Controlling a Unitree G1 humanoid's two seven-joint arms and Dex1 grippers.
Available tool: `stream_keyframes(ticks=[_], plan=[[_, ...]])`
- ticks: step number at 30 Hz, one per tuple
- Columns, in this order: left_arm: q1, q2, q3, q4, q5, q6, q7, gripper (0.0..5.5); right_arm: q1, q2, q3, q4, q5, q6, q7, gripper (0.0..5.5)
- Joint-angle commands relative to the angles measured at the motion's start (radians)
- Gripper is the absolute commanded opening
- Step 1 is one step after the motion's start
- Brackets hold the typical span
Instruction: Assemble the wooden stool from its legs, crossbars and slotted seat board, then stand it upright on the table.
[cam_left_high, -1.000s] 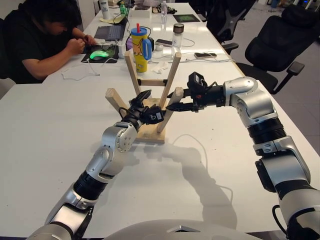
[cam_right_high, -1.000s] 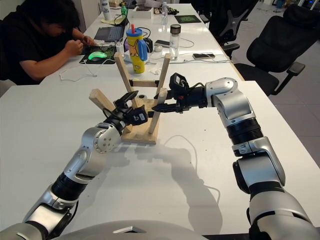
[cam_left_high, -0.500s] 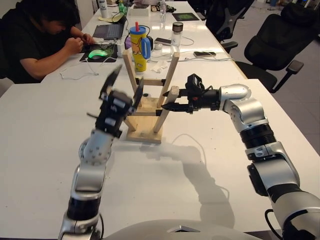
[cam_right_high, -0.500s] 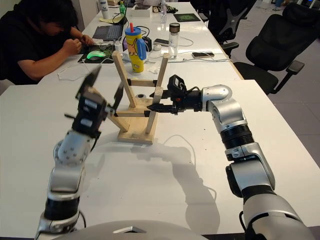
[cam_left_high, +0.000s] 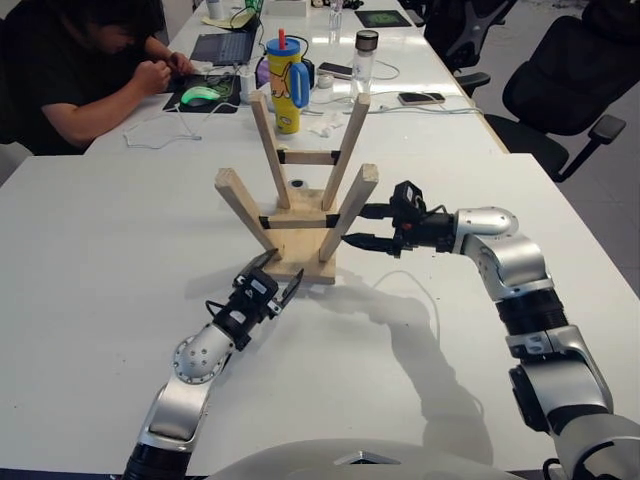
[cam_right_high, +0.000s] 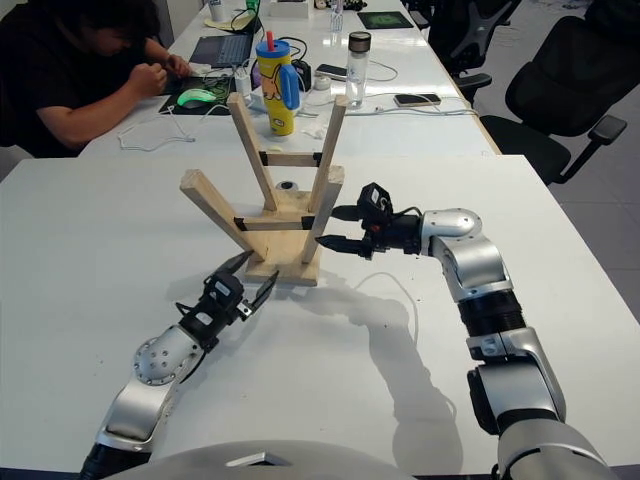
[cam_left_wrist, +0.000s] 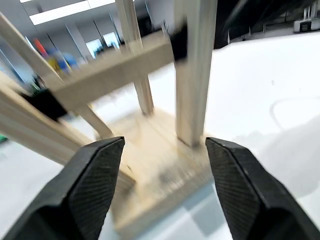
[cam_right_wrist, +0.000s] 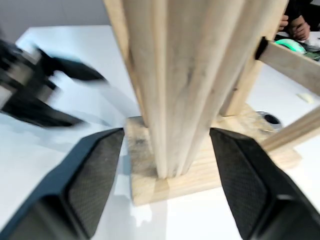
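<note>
The wooden stool (cam_left_high: 300, 215) rests upside down on the white table (cam_left_high: 100, 260), seat board (cam_left_high: 300, 265) flat and its legs pointing up, joined by crossbars (cam_left_high: 307, 157). My left gripper (cam_left_high: 275, 278) hovers low just in front of the seat board's near edge, open and holding nothing. In the left wrist view the gripper (cam_left_wrist: 165, 145) faces the board and a leg (cam_left_wrist: 192, 70). My right gripper (cam_left_high: 360, 226) is open at the near right leg (cam_left_high: 345, 215), fingertips close to it. In the right wrist view that leg (cam_right_wrist: 170, 85) rises ahead of the gripper (cam_right_wrist: 166, 135).
Behind the stool stand a yellow cup (cam_left_high: 284, 85) and a bottle (cam_left_high: 366, 62), with a phone (cam_left_high: 425, 98) nearby. The shadow of my right arm's cable (cam_left_high: 420, 295) loops on the table right of the stool. A person works at the far left; office chairs (cam_left_high: 570, 90) stand to the right.
My left gripper left the stool's legs, swung up, then came down low in front of the seat board. The right gripper stayed by the right leg. The camera shifted.
</note>
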Motion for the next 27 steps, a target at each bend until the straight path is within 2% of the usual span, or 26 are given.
stream_keyframes(ticks=[1, 5, 11, 14, 16, 18, 20, 23, 24, 25, 27], plan=[[-0.093, -0.082, -0.004, 0.081, -0.05, 0.112, 0.024, 3.03, 0.061, -0.056, -0.059, -0.024, 0.034, 0.052, -0.002, 2.98], [-0.123, -0.096, -0.029, 0.142, -0.009, 0.184, 0.055, 3.03, -0.011, -0.043, -0.13, -0.002, 0.082, 0.08, -0.033, 2.45], [-0.091, -0.07, -0.055, 0.185, 0.02, 0.295, 0.057, 3.03, -0.333, 0.106, -0.381, -0.073, 0.444, 0.266, -0.241, 1.54], [-0.092, -0.059, -0.044, 0.194, 0.015, 0.328, 0.054, 3.03, -0.474, 0.18, -0.461, -0.088, 0.581, 0.297, -0.393, 1.54], [-0.098, -0.054, -0.046, 0.208, 0.016, 0.347, 0.049, 3.03, -0.51, 0.217, -0.475, -0.104, 0.603, 0.284, -0.479, 1.54], [-0.098, -0.058, -0.045, 0.215, 0.006, 0.363, 0.045, 3.03, -0.476, 0.262, -0.446, -0.144, 0.615, 0.299, -0.542, 1.54], [-0.097, -0.06, -0.048, 0.214, 0.003, 0.37, 0.044, 3.03, -0.353, 0.319, -0.317, -0.156, 0.518, 0.331, -0.625, 1.54], [-0.102, -0.065, -0.051, 0.219, -0.001, 0.376, 0.041, 3.03, -0.053, 0.299, 0.029, -0.054, 0.252, 0.387, -0.719, 1.54], [-0.11, -0.066, -0.055, 0.226, -0.003, 0.378, 0.036, 3.03, 0.035, 0.285, 0.093, -0.03, 0.19, 0.377, -0.733, 1.54], [-0.119, -0.064, -0.057, 0.233, -0.004, 0.378, 0.031, 3.03, 0.08, 0.287, 0.099, -0.039, 0.175, 0.366, -0.737, 1.54], [-0.124, -0.059, -0.054, 0.241, -0.007, 0.382, 0.025, 3.03, 0.025, 0.322, 0.034, -0.092, 0.201, 0.289, -0.729, 1.54]])
